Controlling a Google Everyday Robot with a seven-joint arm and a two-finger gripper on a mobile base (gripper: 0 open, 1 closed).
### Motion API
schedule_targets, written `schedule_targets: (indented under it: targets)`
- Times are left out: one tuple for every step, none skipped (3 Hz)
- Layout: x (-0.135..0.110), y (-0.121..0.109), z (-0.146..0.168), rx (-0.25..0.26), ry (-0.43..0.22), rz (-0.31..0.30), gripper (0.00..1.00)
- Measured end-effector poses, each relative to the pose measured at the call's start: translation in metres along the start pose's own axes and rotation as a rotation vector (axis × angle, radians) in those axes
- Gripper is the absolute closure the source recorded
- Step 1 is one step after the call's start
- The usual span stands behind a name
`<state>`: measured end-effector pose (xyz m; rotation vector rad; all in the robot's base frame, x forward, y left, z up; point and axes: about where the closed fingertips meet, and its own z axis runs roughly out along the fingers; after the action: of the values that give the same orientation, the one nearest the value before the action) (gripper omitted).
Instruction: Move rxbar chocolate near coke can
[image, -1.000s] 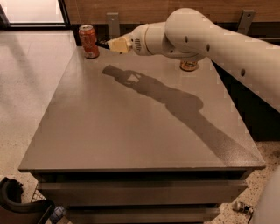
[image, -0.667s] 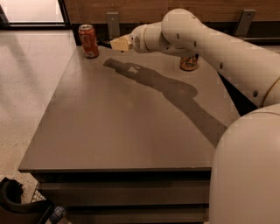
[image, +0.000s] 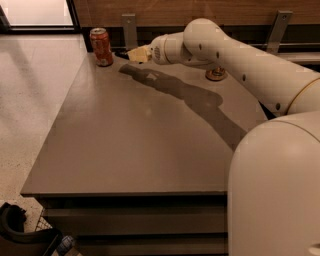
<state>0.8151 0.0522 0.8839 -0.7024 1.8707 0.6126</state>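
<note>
The coke can, red-orange with a silver top, stands upright at the table's far left corner. My gripper is at the end of the white arm, which reaches in from the right. It hangs just above the table's back edge, a short way right of the can and not touching it. A small dark sliver shows at the gripper's tip. I cannot tell if it is the rxbar chocolate. No black wrapper shows anywhere else on the table.
A gold-brown can stands at the back right, mostly hidden behind my arm. The grey table carries the arm's shadow. A wooden wall with metal brackets runs behind it. The floor lies to the left.
The gripper has stayed close to the right of the coke can, shifting only slightly. The can has not moved.
</note>
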Motion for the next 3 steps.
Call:
schedule_targets:
  targets:
    - [0.0011,0.0022,0.0029,-0.005,0.002,0.000,0.48]
    - [0.0018,0.0039,0.0048,-0.008,0.004,0.000,0.24]
    - [0.0030,0.0066,0.0078,-0.013,0.006,0.001,0.00]
